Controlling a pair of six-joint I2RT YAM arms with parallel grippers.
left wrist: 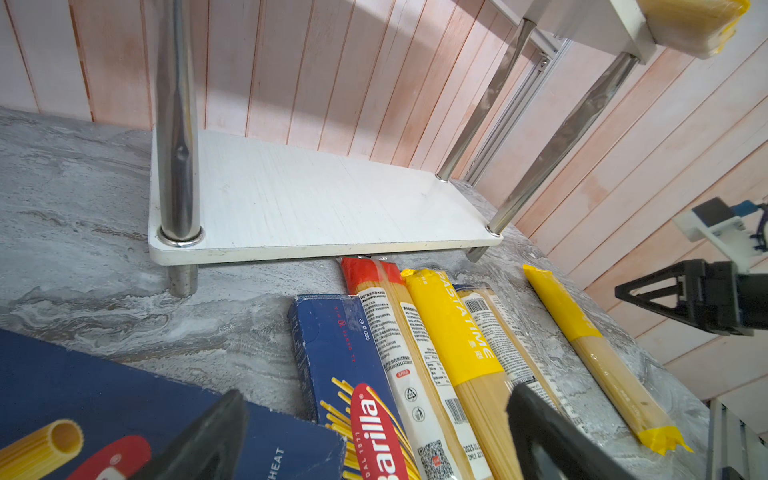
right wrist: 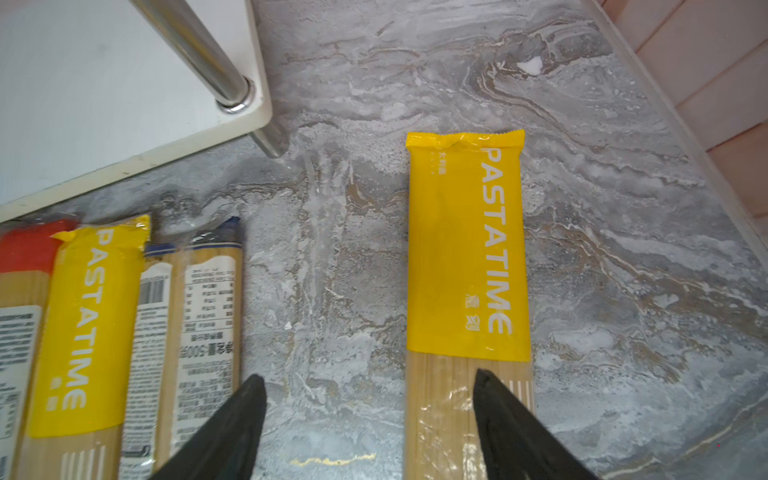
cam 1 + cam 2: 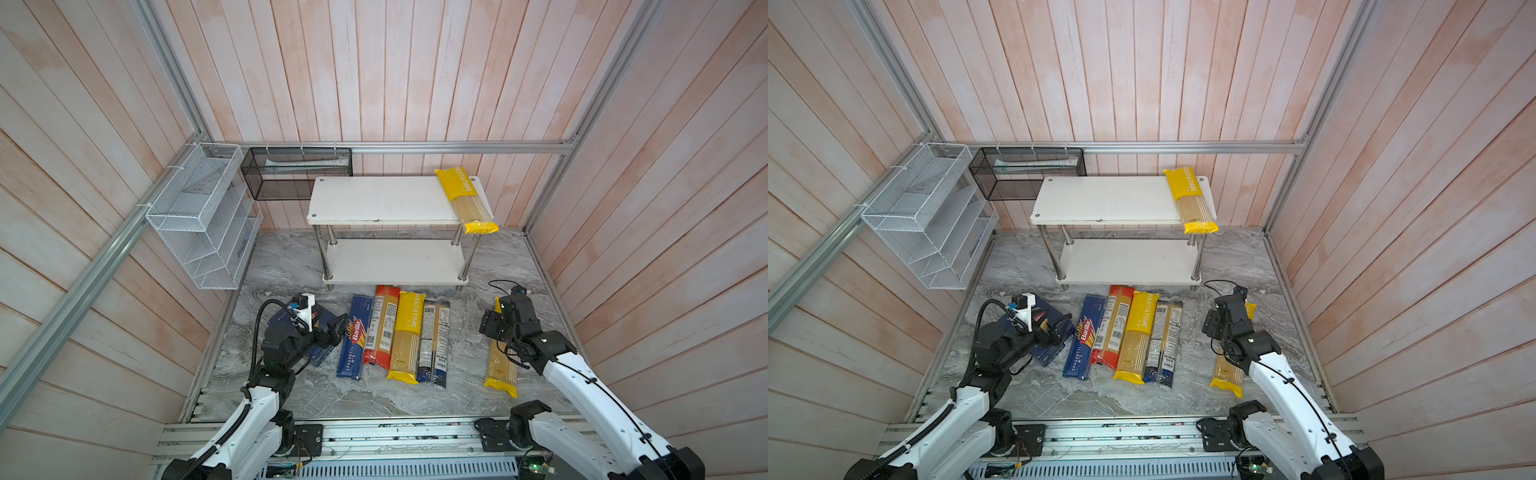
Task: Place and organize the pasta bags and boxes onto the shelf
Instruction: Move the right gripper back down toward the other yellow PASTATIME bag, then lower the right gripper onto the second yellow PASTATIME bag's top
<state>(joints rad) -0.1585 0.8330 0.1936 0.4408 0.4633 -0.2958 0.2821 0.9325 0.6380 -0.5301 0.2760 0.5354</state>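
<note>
Yellow is the only colour on the shelf: the shelved PASTATIME bag lies across the 3 o'clock end of its top board, its near end jutting over the front edge, and the lower board is bare. Everything else is down on the marble-look tabletop, at 6 o'clock from the shelf. Side by side there lie the Barilla Spaghetti n.5 box, the red-ended bag, the row's PASTATIME bag and one clear navy-ended bag. The wide Barilla rigatoni box sits at 8 o'clock beneath the left gripper, whose jaws stand well apart and hold nothing. The lone PASTATIME bag lies at 4 o'clock, well apart from the row. The right gripper hovers over it, jaws spread wide and empty. One finger overlaps the bag's clear half (whether it touches the film I cannot tell) and the other hangs over bare tabletop.

The step in hand looks like the pickup of this lone bag. The next move calls for centring the jaws over the bag's width, lowering, then closing gently across the strands near mid-length, since a long bag gripped near one end would likely droop; after that, a lift toward 12 o'clock and a lay-down beside the shelved one
</note>
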